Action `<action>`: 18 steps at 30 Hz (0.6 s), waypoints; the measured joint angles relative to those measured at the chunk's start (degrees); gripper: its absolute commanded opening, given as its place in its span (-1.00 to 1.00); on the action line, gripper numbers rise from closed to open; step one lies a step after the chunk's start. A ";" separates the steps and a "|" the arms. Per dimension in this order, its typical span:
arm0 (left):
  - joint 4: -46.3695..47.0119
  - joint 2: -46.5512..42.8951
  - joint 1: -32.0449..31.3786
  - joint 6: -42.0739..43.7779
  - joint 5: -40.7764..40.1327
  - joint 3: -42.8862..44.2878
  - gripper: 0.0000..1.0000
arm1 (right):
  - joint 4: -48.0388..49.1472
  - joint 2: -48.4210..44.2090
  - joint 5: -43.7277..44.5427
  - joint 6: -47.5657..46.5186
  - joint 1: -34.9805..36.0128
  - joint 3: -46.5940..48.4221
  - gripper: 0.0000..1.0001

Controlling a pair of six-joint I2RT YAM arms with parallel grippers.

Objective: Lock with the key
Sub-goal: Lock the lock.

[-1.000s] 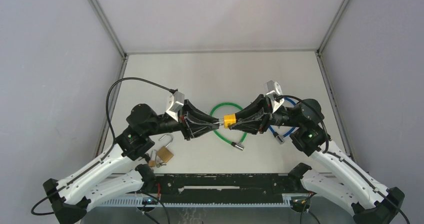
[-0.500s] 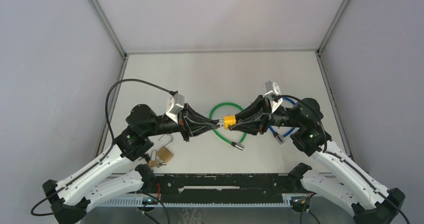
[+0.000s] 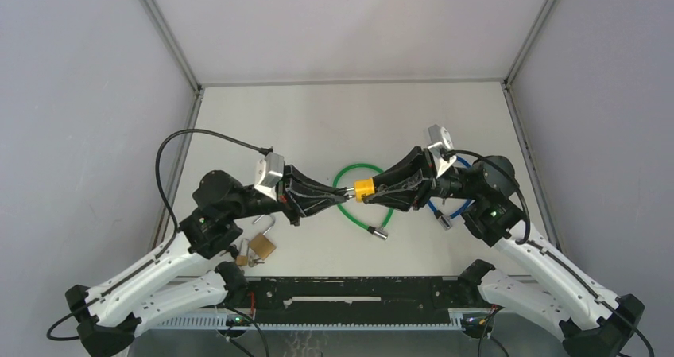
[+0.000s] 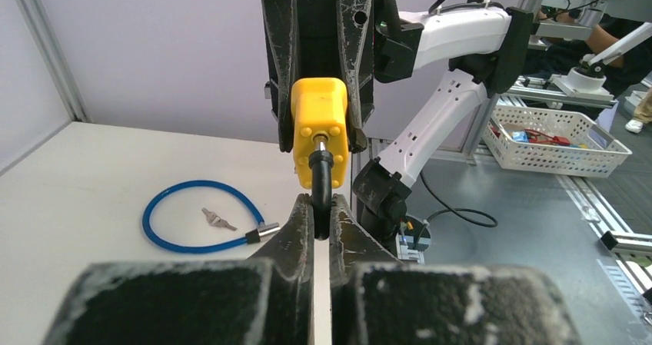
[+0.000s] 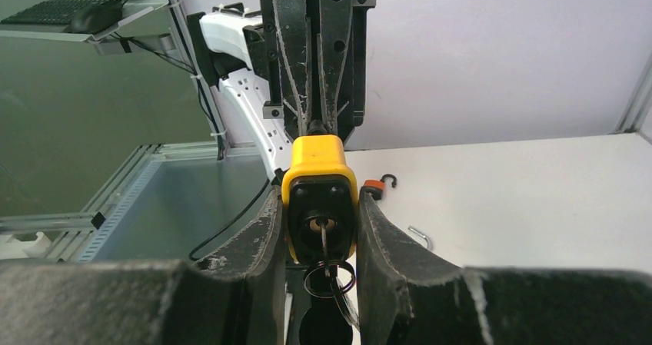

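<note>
The yellow lock (image 3: 364,190) is hanging above the middle of the table (image 3: 318,118), the right gripper (image 5: 319,207) clamping its sides while the left gripper (image 4: 321,207) is pinching its shackle. Insertion is probably finishing. Turning the key (image 5: 323,241), which is facing the right wrist, is likely needing a freed hand. The blue cable (image 4: 196,222) and brass padlock (image 3: 261,247) are crowding the arms, with open room lying beyond.
</note>
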 measured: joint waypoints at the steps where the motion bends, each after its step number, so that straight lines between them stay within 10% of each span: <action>1: 0.13 0.00 -0.04 0.44 0.04 0.07 -1.00 | 0.37 0.13 -0.04 -0.02 0.04 0.09 -1.00; 18: -6.49 1.55 -1.75 4.59 0.76 7.80 -1.00 | 1.14 0.55 2.75 -5.99 3.69 3.02 -1.00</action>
